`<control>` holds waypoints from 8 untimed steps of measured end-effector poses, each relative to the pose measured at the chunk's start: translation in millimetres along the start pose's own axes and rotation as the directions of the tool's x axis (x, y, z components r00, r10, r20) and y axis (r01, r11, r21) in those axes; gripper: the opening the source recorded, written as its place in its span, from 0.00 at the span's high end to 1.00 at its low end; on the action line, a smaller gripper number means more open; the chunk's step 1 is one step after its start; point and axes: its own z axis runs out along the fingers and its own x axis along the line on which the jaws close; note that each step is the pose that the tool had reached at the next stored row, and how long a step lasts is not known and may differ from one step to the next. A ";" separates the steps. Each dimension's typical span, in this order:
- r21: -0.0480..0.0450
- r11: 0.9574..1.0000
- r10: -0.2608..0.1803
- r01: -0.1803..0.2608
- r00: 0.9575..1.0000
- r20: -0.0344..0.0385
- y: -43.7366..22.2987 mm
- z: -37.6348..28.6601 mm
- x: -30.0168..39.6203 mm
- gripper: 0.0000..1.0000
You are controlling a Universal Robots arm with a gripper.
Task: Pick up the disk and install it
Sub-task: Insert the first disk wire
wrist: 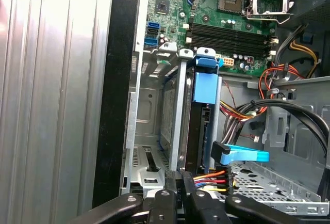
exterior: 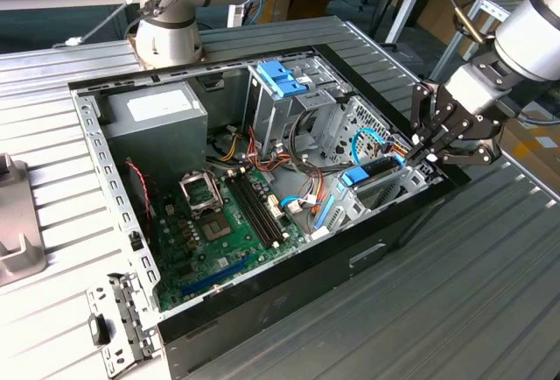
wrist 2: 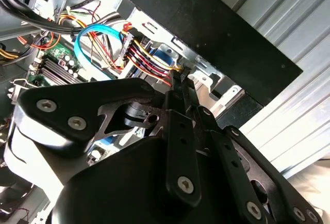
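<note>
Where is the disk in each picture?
Exterior view: disk on edge in the bay, next to the gripper.
First wrist view: on edge in the metal bay.
Second wrist view: hidden by the gripper; cannot tell.
Shared landmark: black case wall.

The open computer case [exterior: 398, 222] has a matt black painted outer wall and bare grey sheet-metal framing inside; it lies on a ribbed, dull silver metal table [exterior: 490, 292]. The silver-grey metal disk [wrist: 181, 131] carries a smooth blue plastic bracket [wrist: 205, 85]. The black gripper [exterior: 435, 145] looks semi-gloss with shiny metal screws
</note>
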 end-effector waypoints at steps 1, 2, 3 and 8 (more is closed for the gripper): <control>0.000 1.000 0.000 0.000 1.000 0.000 1.3 -0.1 -0.1 0.84; 0.000 1.000 0.000 0.000 1.000 0.000 3.4 -0.1 -0.3 0.84; 0.000 1.000 0.000 0.000 1.000 0.000 5.3 0.0 -0.5 0.84; 0.001 1.000 0.000 0.000 1.000 0.000 16.3 0.2 -1.8 0.84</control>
